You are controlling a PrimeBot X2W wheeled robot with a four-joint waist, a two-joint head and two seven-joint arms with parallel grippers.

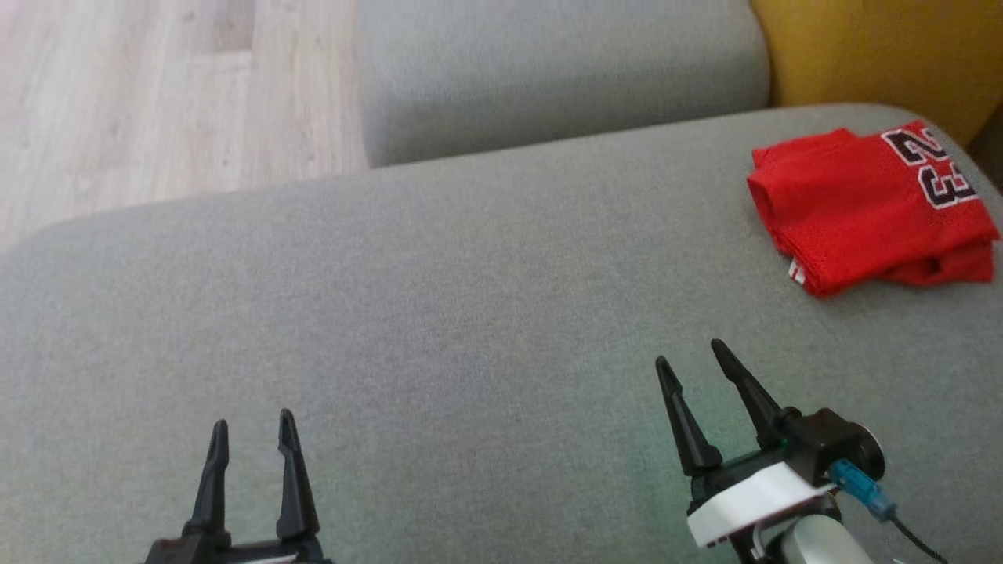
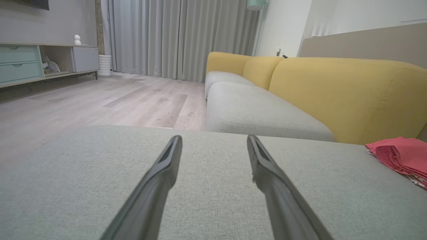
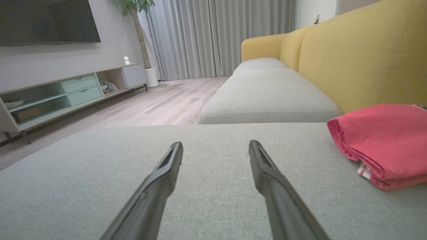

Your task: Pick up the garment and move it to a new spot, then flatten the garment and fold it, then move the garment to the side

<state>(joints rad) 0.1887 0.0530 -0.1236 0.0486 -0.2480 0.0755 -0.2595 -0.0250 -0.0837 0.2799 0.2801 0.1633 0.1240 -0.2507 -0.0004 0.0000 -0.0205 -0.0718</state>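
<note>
Garment is lying folded in a red bundle at the right edge of the grey sofa cushion, so nothing seems left to do. Left end effector and right end effector are hovering wide open, holding nothing.

garment cut by right edge, left pincer base cropped

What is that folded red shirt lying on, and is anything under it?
The red shirt lies on the grey sofa cushion. The patch directly beneath, and anything between its folds, is covered.
</note>
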